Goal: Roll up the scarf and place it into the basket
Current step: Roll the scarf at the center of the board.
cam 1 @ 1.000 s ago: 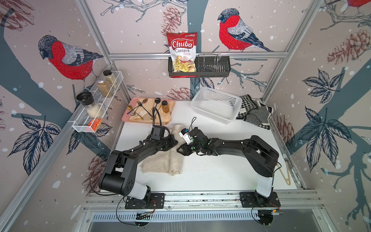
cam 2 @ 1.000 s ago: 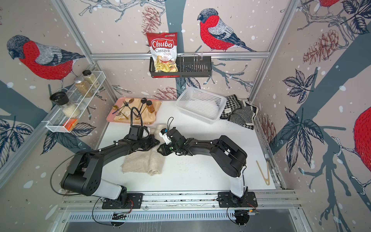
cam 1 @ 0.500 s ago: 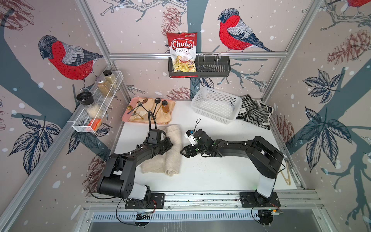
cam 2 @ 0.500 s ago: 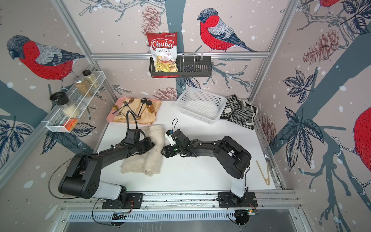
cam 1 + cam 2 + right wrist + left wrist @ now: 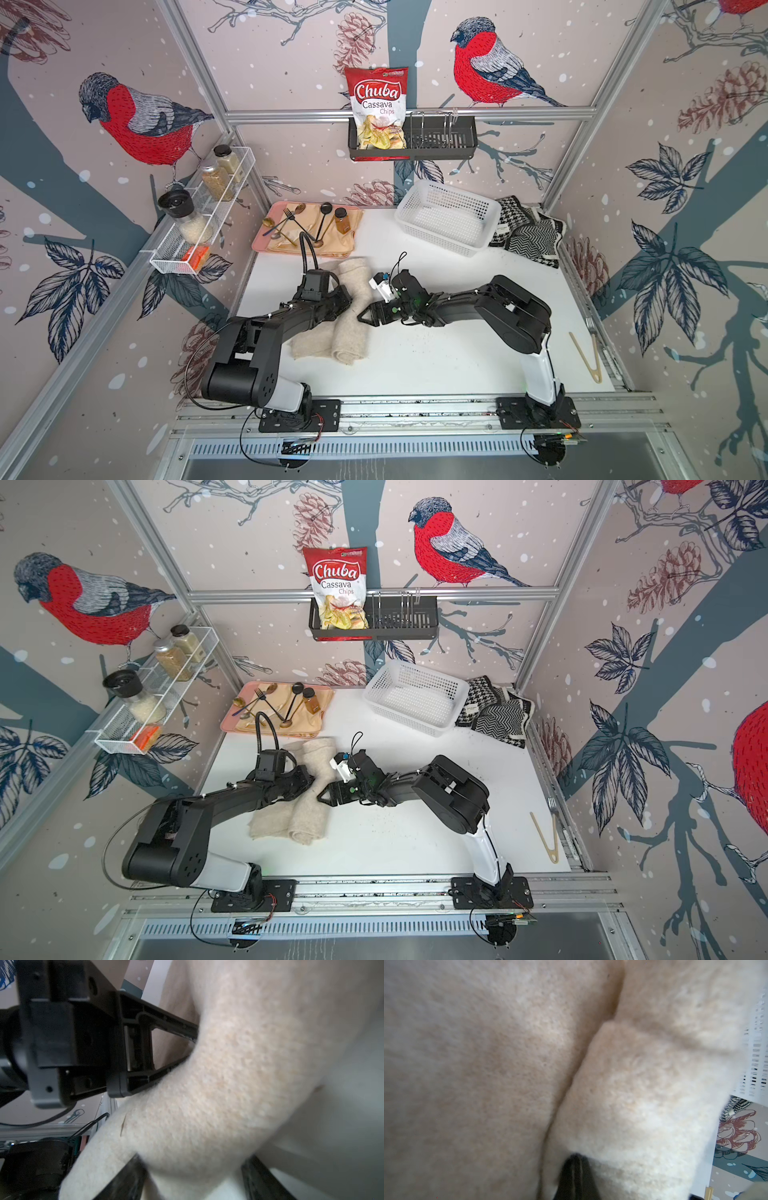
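scarf part-rolled on bench, both arms low at it, basket apart.
both top views: arms stretched low over the bench (image 5: 436,365), meeting at the cream scarf (image 5: 351,328); left fingers (image 5: 344,300) lie on it, tips hidden; right fingers (image 5: 372,312) touch its rolled edge; basket (image 5: 436,240) well apart by the back wall. left wrist: blurred cloth fills the frame; left fingers (image 5: 576,1176) pressed together at a fold, any pinched cloth not discernible. right wrist: right fingers (image 5: 126,1176) spread, roll between them, tips cut off.

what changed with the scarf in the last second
The scarf got folded over into a long roll; the right gripper stayed beside it, jaws apart around it. The left gripper stays shut against the scarf; the basket is unmoved.
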`<state>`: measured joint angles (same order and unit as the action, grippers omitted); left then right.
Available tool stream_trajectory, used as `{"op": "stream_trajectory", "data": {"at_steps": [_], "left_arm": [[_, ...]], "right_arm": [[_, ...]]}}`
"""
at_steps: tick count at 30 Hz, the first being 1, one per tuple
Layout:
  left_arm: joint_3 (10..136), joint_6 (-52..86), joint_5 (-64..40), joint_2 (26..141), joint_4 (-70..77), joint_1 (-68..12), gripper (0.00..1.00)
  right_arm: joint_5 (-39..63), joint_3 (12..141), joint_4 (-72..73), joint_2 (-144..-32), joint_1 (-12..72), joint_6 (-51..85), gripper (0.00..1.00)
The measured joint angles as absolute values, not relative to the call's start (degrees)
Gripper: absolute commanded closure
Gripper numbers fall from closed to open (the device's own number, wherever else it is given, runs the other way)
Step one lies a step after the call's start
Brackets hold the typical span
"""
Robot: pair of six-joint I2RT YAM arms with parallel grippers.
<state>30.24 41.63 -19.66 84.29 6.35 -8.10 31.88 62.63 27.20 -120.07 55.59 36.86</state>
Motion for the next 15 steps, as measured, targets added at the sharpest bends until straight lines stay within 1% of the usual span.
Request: {"op": "stream_trajectory", "data": {"at_steps": [2,4,5,9,12,15], "left_arm": [[30.20,41.63,-19.73,84.36,6.63,-8.10,1.00],[30.20,41.63,-19.73,84.40,6.74,-8.10,1.00],[30.20,41.63,-19.70,84.42,6.76,-8.10,1.00],[30.22,41.65,-20.36,84.36,6.81,-8.10,1.00],[30.26,41.69,-23.09,84.23,7.07,-8.80,1.00],[31.99,41.63,-24.99,84.86,6.39,-11.92,1.00]], "right_arm": [[32.99,62.74,27.33,-120.60,55.83,37.93,0.76],[33.58,62.57,27.51,-120.66,55.68,39.29,0.94],[33.89,62.35,27.73,-120.66,55.40,39.35,1.00],[34.37,60.01,27.73,-119.39,54.26,40.45,1.00],[33.69,57.45,26.02,-116.77,53.25,40.10,1.00],[32.67,54.30,22.76,-113.16,51.94,38.44,1.00]]}}
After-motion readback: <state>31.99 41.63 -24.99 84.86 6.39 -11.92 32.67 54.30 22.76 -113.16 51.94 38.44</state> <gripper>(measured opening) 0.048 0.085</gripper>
